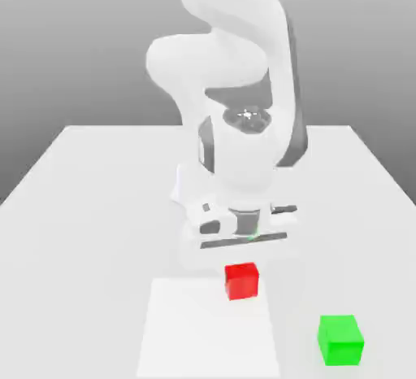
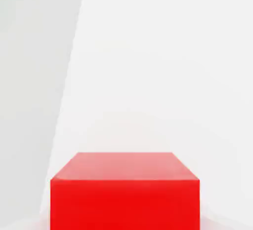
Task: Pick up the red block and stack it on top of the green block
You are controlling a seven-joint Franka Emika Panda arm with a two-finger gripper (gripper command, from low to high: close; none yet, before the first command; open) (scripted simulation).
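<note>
White and matte, the flat tabletop (image 1: 81,182) spread across the scene under a plain grey backdrop, and a paler rectangular patch (image 1: 187,328) lay on its near part, reaching to the near edge. Above the table's middle stood the glossy white robot arm (image 1: 236,109), its bulky links folded downward so that the hand hung low over the surface, just behind the paler patch. The two-finger gripper (image 1: 242,243) sat at the bottom of that hand, pointing down toward the table; its fingers could not be made out against the white body, yet the jaws were closed as far as they went, and whether they pinched anything could not be told from either view. Well to the exterior view's right and nearer the front edge rested the small bright green matte cube (image 1: 340,339), standing flat on the bare table and clear of everything else. The small bright red matte cube (image 1: 242,280), a little smaller than the green one, sat on the far right corner of the paler patch, directly beneath the gripper and just in front of the hand. In the hand view the red cube (image 2: 125,194) loomed close, its top face and one side face showing against the white surface.
</note>
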